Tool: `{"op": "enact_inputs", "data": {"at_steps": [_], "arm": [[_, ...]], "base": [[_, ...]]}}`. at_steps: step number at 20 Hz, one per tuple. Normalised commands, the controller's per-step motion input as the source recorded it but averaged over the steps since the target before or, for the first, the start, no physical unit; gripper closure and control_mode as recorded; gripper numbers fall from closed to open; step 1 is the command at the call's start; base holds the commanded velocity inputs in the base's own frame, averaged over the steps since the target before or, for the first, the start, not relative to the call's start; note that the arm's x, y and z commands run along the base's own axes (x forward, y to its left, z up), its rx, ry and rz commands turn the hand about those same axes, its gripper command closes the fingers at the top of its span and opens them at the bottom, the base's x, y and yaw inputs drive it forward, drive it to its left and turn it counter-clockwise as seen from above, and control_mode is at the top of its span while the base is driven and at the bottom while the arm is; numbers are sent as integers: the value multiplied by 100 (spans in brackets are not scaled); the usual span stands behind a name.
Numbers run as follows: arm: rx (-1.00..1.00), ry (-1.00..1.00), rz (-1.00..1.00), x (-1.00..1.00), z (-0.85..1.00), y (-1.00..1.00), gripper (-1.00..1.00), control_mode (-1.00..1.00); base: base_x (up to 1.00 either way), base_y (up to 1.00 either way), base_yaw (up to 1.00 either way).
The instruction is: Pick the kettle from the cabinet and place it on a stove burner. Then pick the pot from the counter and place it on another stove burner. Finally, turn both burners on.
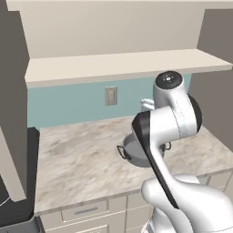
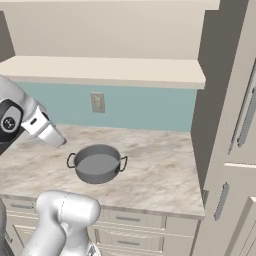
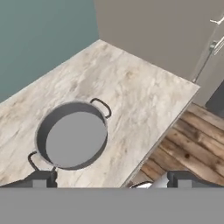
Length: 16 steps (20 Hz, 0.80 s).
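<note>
Grey pot [image 2: 97, 163] sat upright on the marbled counter [image 2: 160, 175], about midway between its front and back edges, below the beige shelf [image 2: 110, 70], gripper [image 3: 111, 179] hovered above it, jaws spread wide apart, holding nothing.

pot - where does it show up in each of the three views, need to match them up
Left base view: the pot is right of centre on the counter, partly behind the arm.
Right base view: left of centre, fully visible.
Hand view: lower left, seen from above.
Shared landmark: the marbled counter under it, backed by the teal wall.
</note>
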Motion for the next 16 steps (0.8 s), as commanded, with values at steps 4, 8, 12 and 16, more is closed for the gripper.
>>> {"op": "enact_inputs", "data": {"at_steps": [4,8,12,16], "arm": [[0,15,31,0,0,23,-100,-100],[0,16,33,2,0,24,-100,-100],[0,16,32,8,0,27,-100,-100],[-4,16,28,13,-7,37,-100,-100]], "base": [[0,0,0],[0,0,0],[0,0,0],[0,0,0]]}}
